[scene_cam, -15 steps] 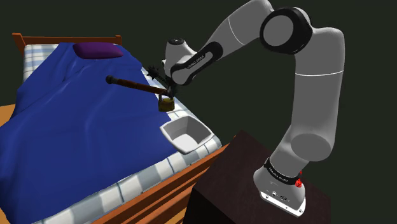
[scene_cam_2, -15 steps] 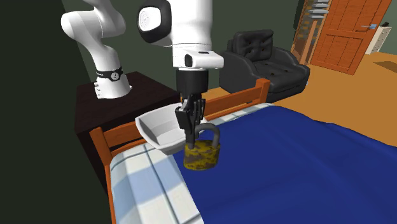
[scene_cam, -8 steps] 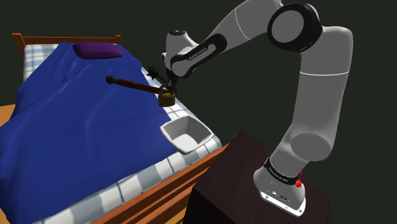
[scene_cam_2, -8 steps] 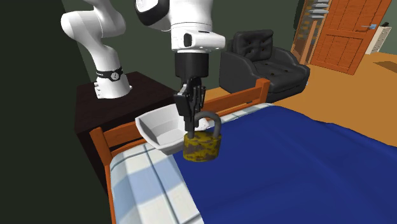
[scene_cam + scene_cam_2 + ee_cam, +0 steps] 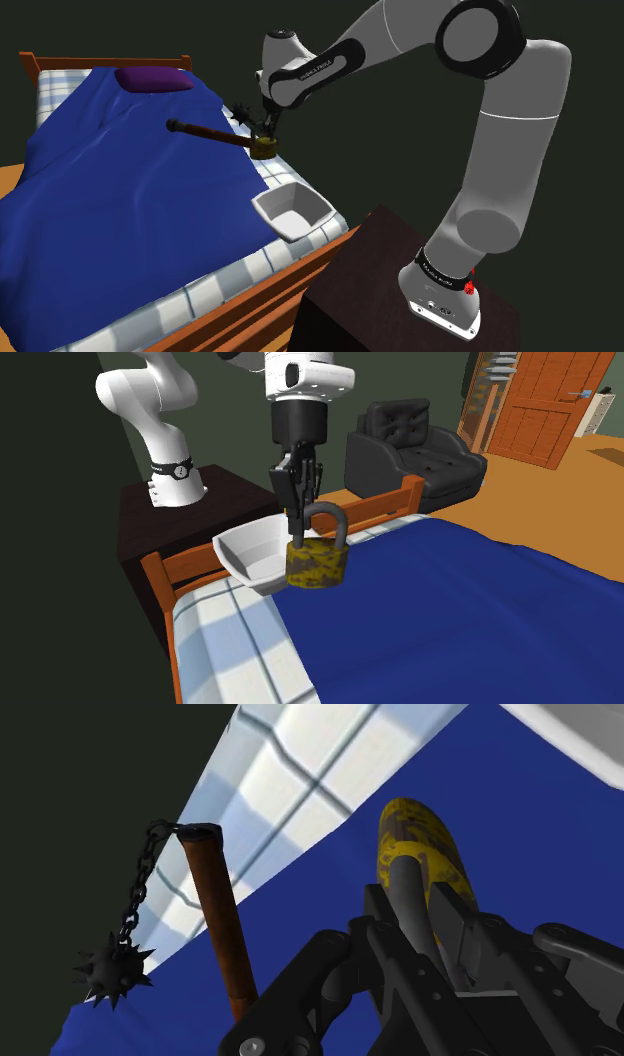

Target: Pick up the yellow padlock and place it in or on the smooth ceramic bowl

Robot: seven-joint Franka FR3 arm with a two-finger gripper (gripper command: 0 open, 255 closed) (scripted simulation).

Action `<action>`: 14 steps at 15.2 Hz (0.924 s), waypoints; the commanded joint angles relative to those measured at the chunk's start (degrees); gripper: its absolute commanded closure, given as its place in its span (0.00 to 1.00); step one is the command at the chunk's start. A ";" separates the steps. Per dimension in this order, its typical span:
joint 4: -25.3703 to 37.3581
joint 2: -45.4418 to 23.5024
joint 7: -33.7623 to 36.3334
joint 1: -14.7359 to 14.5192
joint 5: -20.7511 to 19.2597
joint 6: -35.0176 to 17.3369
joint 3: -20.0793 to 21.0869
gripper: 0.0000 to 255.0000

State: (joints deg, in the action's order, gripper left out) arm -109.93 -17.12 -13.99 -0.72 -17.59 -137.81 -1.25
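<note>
**Padlock gripped by its shackle beside the bowl**

The jaws are closed on the grey shackle (image 5: 405, 899) of the yellow padlock (image 5: 317, 562). They pinch the shackle from either side, and the lock's mottled yellow body hangs below them. The padlock seems to hang clear of the blue blanket (image 5: 450, 612), though no view shows the gap plainly. It is at the blanket's border, just beside the white bowl (image 5: 250, 557) and not over it.

The bowl sits upright on the checked sheet (image 5: 215, 285), at the side edge of the bed (image 5: 160, 567) nearest the dark stand (image 5: 400, 290). Further up that edge a flail lies across the blanket. Its brown handle (image 5: 218, 919) points in toward the middle of the bed, and its chain and spiked ball (image 5: 113, 972) are at the edge. A purple pillow (image 5: 152, 78) rests at the head end.

The white arm (image 5: 500, 150) rises from the stand and arches over the bed's edge. A black armchair (image 5: 410, 442) and a wooden door (image 5: 545, 402) stand beyond the bed.
</note>
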 commanded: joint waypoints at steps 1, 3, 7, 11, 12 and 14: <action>-4.39 3.67 0.86 -0.36 -0.47 -0.59 0.05 1.00; -9.67 7.96 2.02 -0.80 -1.11 -1.38 0.16 1.00; -19.45 16.56 4.20 -1.60 -2.09 -2.14 0.63 1.00; -28.34 25.38 6.01 -2.41 -2.42 -1.78 1.45 1.00; -30.44 27.66 6.39 -2.63 -2.37 -1.51 1.70 1.00; -34.50 32.31 7.07 -3.16 -2.09 -0.72 2.22 1.00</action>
State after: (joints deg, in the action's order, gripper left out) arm -141.57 12.14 -7.29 -3.65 -19.75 -138.79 0.75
